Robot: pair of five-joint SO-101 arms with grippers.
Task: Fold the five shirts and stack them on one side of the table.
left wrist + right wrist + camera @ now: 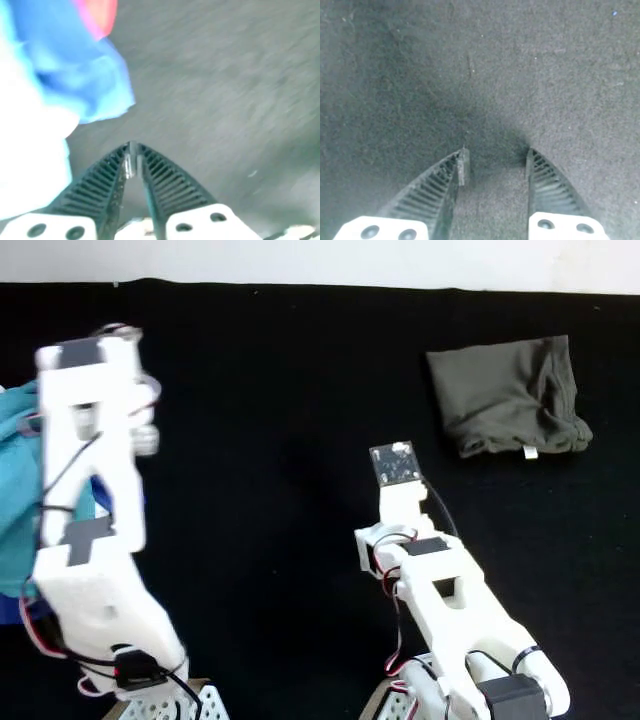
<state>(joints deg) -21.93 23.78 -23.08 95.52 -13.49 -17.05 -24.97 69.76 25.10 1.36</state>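
Left end effector (133, 152): tips together, nothing between them, above the bare black surface (225, 75). Blue shirt (75, 70) lies just beside it.
Right end effector (495, 162): tips apart, empty, over bare surface.
1 folded olive shirt (510, 395) lies far right, long axis left-right.
Unfolded teal pile (18, 490) sits at the left edge, by the left arm (90, 490); the right arm (440, 590) is well apart from it.
Judgement: the next pick falls to the left arm, which must open first.
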